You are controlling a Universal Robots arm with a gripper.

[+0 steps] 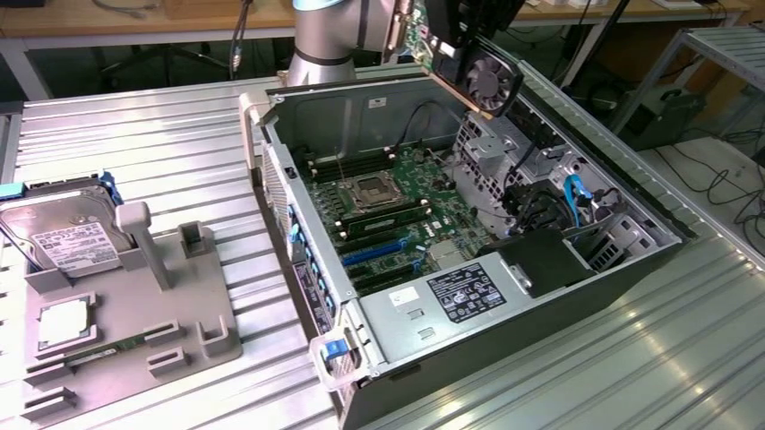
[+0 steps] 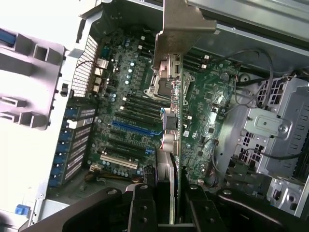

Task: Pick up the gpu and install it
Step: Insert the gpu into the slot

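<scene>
In the exterior view the thin black gpu card with round fan (image 1: 485, 76) hangs tilted over the far end of the open grey metal computer case (image 1: 538, 345). In the wrist view the black tool (image 2: 171, 203) is closed on this card, above the green motherboard (image 2: 130, 111).

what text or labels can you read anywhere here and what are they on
No text here can be read.
White label on the hard drive: print too small.
Black label on the power supply: white print, blurred.
Motherboard markings: too small.
gpu: no readable print.
</scene>
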